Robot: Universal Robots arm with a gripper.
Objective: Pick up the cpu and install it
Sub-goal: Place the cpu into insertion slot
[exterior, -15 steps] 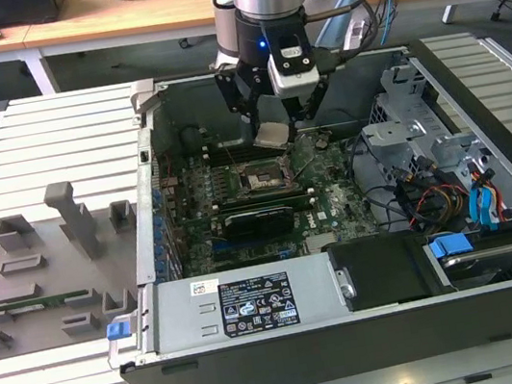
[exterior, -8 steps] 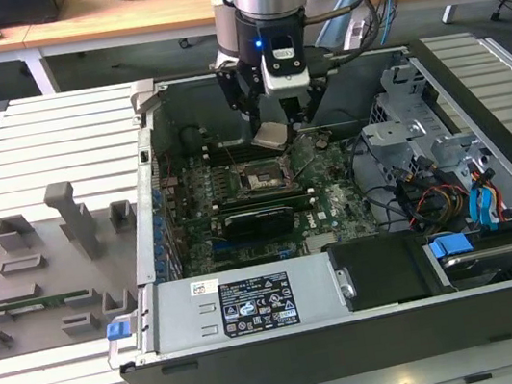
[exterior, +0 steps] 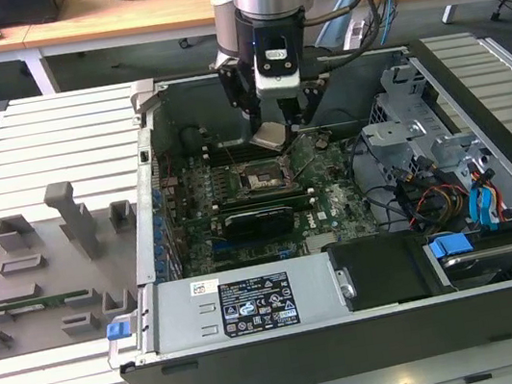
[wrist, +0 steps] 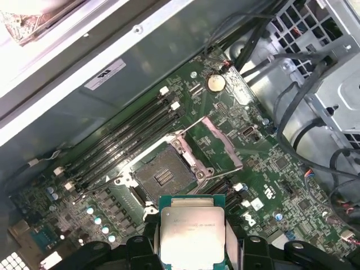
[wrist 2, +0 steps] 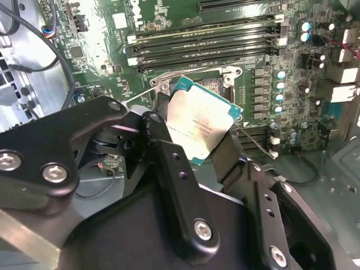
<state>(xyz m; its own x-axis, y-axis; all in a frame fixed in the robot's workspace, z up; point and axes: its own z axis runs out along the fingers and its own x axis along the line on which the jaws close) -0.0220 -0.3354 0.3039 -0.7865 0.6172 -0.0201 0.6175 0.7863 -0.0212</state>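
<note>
Over the open computer case, which lies on its side on the slatted white counter, the tool hangs down from the arm, clamped on the cpu. Both wrist views show one black finger pressed against each of two opposite edges of the chip, the silvery plate facing outward between them. The cpu sits tilted in the exterior view, held in the air above the green motherboard and near the socket — not seated in it. In the first wrist view the socket lies bare, with its metal retaining frame swung open beside it and the memory slots running along its other side. A long black expansion card stands just beyond the socket — toward the near wall of the case.
</note>
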